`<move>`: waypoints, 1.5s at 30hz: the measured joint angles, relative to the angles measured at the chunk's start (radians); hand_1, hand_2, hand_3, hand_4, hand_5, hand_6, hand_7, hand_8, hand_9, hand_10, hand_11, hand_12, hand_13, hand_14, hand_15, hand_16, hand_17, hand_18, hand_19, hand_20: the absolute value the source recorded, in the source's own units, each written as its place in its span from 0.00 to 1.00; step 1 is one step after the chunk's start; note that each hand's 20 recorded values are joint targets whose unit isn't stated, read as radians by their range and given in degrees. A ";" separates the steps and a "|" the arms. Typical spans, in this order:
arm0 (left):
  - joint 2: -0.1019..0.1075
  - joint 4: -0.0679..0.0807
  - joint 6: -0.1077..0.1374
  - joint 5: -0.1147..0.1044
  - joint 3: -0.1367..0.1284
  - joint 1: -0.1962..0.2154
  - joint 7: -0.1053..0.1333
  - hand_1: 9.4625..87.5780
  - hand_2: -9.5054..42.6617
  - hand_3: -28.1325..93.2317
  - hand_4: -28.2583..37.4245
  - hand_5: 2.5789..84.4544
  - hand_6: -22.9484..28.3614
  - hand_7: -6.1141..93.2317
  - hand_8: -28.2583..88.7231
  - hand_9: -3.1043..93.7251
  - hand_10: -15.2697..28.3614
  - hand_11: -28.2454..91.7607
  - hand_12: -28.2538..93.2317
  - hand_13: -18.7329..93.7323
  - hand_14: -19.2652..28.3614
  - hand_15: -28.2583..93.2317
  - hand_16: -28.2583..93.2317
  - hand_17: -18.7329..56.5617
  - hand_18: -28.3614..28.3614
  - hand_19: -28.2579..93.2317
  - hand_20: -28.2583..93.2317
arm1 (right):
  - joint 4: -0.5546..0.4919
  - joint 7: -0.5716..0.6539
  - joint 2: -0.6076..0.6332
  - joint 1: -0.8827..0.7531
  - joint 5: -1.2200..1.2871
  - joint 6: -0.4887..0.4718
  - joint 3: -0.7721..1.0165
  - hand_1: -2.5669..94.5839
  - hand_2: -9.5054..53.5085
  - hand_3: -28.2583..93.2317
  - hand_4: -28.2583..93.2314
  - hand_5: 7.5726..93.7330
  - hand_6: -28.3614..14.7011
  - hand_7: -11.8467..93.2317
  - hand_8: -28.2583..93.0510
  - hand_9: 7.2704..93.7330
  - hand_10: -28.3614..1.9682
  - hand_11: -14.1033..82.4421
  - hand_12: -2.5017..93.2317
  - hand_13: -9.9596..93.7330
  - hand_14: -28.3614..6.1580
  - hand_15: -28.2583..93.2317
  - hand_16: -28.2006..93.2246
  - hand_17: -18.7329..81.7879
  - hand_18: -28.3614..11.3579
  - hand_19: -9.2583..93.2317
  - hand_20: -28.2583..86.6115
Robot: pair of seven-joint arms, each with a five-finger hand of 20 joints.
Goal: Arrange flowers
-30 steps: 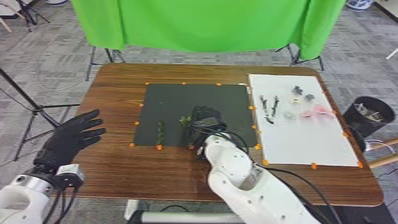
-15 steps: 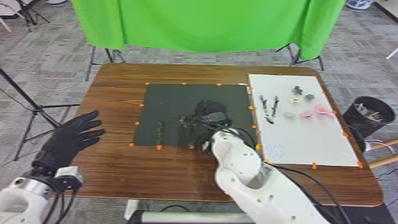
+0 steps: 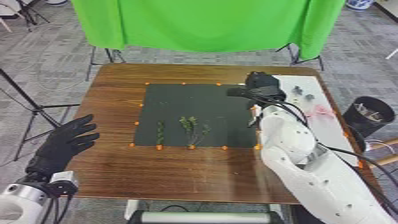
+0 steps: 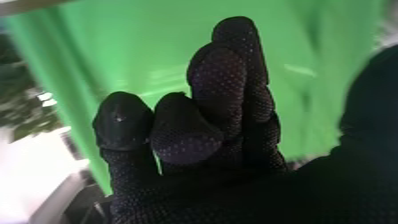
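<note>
Saw the right hand [image 3: 265,89] above the far right corner of the black mat [image 3: 173,102]; in the right wrist view, found its fingers [image 4: 218,82] upright, loosely relaxed and close together, with the thumb [image 4: 373,100] well apart. Made out blurred green leaves [image 4: 19,90] there too. Saw the left hand [image 3: 64,145] left of the mat, fingers spread apart. Found green sprigs [image 3: 188,125] lying on the mat, toward its near edge, and pink flowers [image 3: 323,111] and gray flowers [image 3: 298,90] to its right.
</note>
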 measured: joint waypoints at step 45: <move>-0.014 -0.002 0.008 -0.004 0.003 0.003 0.003 0.20 0.21 0.81 0.03 0.34 0.53 0.25 0.15 0.31 0.65 0.42 0.34 0.37 0.76 0.51 0.22 0.13 0.90 0.61 0.28 | 0.318 -0.053 0.072 0.080 0.121 0.146 -0.094 0.37 0.22 0.96 0.12 0.61 0.65 0.73 0.42 0.87 0.71 0.79 0.48 0.87 0.71 0.95 0.55 0.70 0.21 1.00 0.74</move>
